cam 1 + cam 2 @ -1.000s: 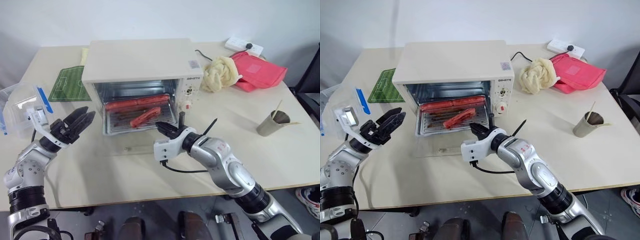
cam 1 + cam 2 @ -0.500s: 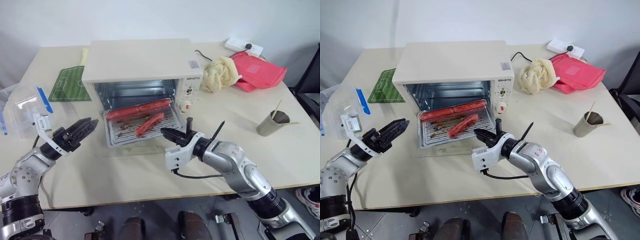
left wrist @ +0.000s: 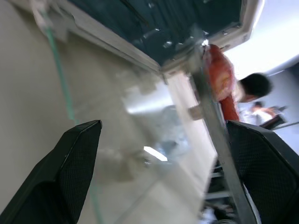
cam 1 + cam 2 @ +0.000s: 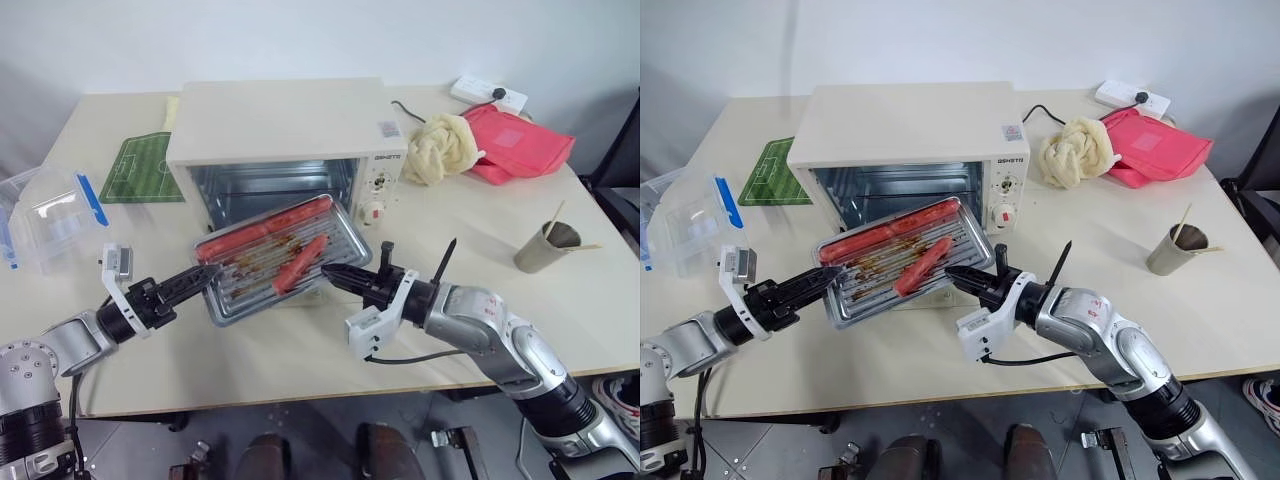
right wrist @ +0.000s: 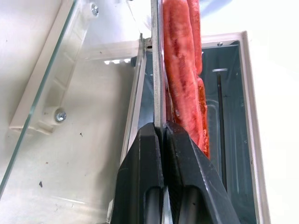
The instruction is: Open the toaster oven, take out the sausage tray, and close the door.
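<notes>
Left eye view now has the tray (image 4: pixel 275 262) out of the oven (image 4: pixel 285 140); a moment ago it sat on the rack inside. So the taking-out step looks nearly done, and closing the door (image 5: pixel 51 88), which lies flat and open on the table, is still to come. The left claw (image 4: pixel 195 280) has come in to the tray's left edge with its fingers wide apart, holding nothing. The right claw (image 4: pixel 335 275) is pinched tight on the tray's right rim, carrying it in front of the oven.

The table (image 4: pixel 480 230) is pale and smooth. From left to right it holds a clear box (image 4: pixel 45 215), a green mat (image 4: pixel 140 168), a cream cloth (image 4: pixel 440 148), a pink bag (image 4: pixel 515 140) and a cup (image 4: pixel 545 245). Behind stands a plain wall (image 4: pixel 320 40).
</notes>
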